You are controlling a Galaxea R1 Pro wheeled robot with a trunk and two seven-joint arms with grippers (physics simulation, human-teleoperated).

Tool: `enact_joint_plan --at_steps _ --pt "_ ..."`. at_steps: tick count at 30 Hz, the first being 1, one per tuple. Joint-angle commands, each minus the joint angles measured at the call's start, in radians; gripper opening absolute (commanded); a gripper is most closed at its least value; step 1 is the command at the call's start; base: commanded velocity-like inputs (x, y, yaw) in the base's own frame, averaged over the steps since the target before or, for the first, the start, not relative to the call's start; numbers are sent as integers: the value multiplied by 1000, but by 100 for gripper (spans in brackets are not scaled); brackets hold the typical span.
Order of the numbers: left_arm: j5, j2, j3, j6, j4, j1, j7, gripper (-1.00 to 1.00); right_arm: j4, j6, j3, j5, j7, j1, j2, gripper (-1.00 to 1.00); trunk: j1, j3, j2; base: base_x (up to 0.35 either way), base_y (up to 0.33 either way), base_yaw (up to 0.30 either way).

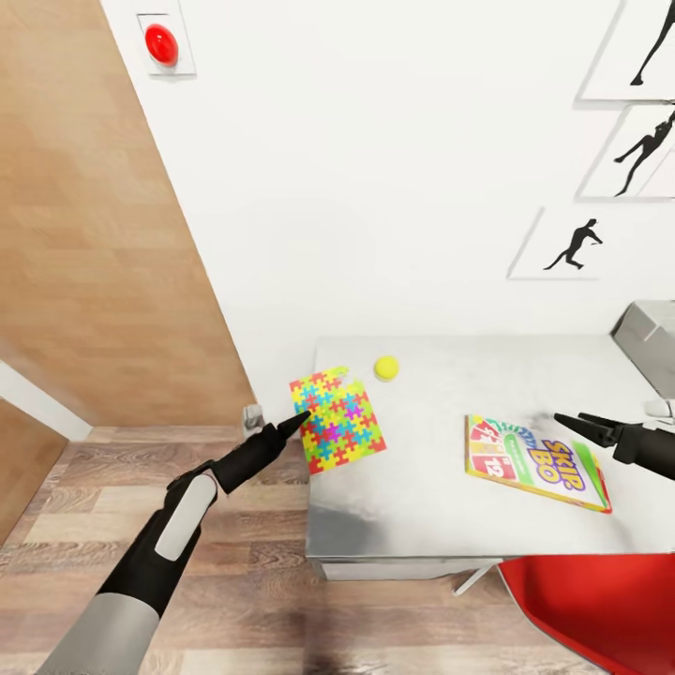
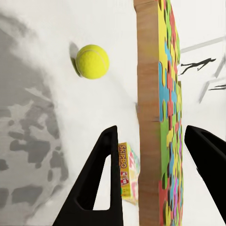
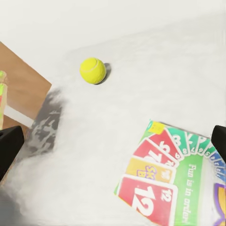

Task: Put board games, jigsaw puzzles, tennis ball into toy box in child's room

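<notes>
A multicoloured jigsaw puzzle (image 1: 337, 420) is held up in the air by the table's (image 1: 422, 506) left edge. My left gripper (image 1: 298, 420) is at that edge; in the left wrist view it (image 2: 151, 129) stands wide, its fingers (image 2: 101, 179) holding the puzzle's (image 2: 157, 117) thick brown side. The tennis ball (image 1: 386, 367) (image 2: 92, 61) (image 3: 92, 70) rests just beyond the puzzle. The SKIP BO board game (image 1: 534, 461) (image 3: 174, 181) lies flat to the right. My right gripper (image 1: 574, 424) (image 3: 115, 136) hovers open over its far corner. The pale grey toy box (image 1: 649, 339) shows at the right edge.
A red chair (image 1: 600, 600) stands under the table's front right corner. The wooden wardrobe door (image 1: 94, 234) fills the left, with plank floor (image 1: 234, 562) below my left arm. Silhouette prints (image 1: 574, 246) and a red dot (image 1: 161, 44) hang on the white wall.
</notes>
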Motion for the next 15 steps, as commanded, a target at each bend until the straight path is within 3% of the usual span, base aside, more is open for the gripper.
enact_joint_plan --at_steps 1,10,11,15 --pt "16 2 5 11 -4 -2 3 -100 0 12 -1 -8 1 -1 2 100 0 -1 -1 0 0 -206" --pt "65 9 56 25 -15 -6 5 -100 -1 63 -2 -35 1 0 8 100 0 -1 -1 0 0 -252" --pt "67 9 69 26 -16 -6 5 -100 -1 152 -2 -35 1 0 8 100 0 -1 -1 0 0 -273" --pt "71 10 70 27 -16 -6 5 -100 -1 156 -2 -36 1 0 9 100 0 -1 -1 0 0 -277"
